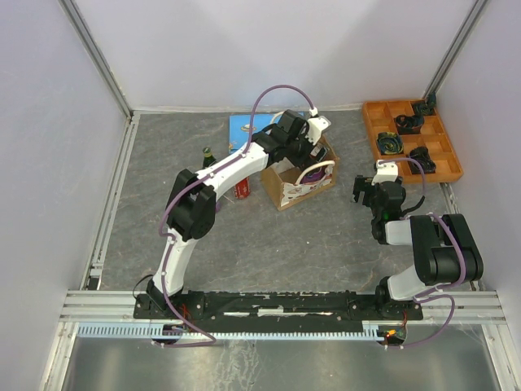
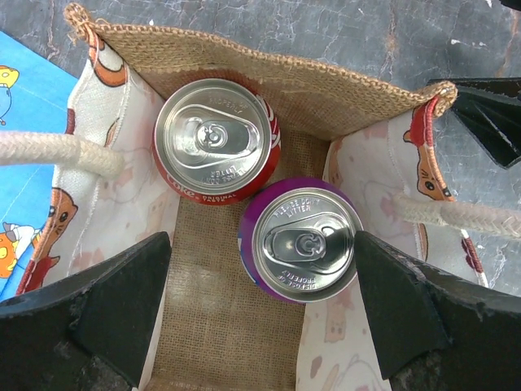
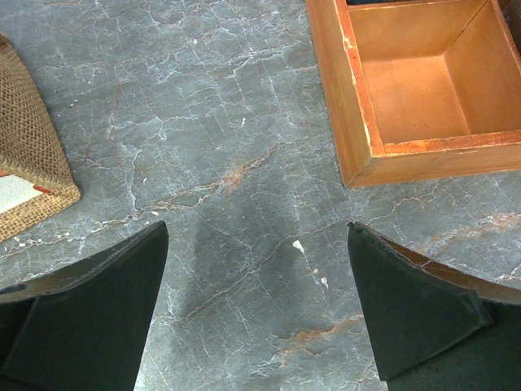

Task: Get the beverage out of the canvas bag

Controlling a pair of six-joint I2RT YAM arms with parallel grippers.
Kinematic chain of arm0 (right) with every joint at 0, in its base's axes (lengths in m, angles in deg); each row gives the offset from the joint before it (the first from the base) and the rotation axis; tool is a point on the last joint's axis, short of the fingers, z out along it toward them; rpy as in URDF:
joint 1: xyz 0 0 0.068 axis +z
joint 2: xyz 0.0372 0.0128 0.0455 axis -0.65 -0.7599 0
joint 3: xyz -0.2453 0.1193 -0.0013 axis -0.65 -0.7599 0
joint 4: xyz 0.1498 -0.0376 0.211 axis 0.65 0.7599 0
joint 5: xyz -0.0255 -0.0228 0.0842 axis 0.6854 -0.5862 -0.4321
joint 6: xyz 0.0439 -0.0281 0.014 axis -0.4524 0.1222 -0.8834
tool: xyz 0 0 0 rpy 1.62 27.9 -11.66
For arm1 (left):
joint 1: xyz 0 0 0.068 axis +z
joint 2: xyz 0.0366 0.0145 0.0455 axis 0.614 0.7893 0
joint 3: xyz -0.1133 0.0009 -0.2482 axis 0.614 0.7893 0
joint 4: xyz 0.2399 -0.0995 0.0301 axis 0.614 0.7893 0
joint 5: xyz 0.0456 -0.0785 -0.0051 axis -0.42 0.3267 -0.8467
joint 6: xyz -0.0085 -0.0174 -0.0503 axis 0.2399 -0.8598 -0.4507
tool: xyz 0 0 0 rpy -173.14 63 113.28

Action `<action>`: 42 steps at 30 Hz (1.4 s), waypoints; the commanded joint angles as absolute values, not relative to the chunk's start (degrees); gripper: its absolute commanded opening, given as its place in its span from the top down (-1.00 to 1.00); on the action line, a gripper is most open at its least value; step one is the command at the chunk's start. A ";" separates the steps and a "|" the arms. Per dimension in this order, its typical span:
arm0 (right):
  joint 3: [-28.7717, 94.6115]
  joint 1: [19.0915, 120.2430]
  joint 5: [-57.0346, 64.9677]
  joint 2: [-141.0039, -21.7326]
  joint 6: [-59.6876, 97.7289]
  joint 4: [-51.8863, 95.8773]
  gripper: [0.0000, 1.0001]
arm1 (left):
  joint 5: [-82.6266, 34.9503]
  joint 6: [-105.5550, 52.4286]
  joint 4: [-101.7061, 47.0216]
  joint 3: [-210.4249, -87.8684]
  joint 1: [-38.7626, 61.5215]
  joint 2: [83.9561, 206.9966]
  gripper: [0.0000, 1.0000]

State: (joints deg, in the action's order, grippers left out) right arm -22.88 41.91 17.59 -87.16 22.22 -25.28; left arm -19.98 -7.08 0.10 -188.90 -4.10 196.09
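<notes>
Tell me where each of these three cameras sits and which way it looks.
Top view: fixed high behind the robot, looking down at the table; the left arm and right arm show with their bases.
Left wrist view: on the left arm, looking down into the canvas bag at a red can and a purple can; the open left gripper frames them.
Right wrist view: on the right arm, looking down at the table beside an orange tray; the open right gripper shows.
Shared: the bag appears in all three views.
</notes>
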 commanded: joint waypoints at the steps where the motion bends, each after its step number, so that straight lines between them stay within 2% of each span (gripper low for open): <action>1: -21.53 41.76 17.14 -86.89 22.58 -27.64 -0.99 | -20.49 -5.06 0.63 -191.64 -4.46 195.49 -0.99; 14: -21.58 41.77 17.14 -86.91 22.50 -27.67 -0.99 | -20.53 -5.27 3.83 -196.50 -4.43 192.91 -0.99; 42: -21.55 41.77 17.14 -86.90 22.46 -27.66 -0.99 | -17.86 -7.95 0.00 -186.89 -4.97 196.05 -0.99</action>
State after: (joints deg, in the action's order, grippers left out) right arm -22.88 41.91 17.59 -87.16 22.22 -25.28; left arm -18.03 -7.17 3.19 -188.15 -4.73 195.96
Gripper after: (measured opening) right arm 0.991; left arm 0.993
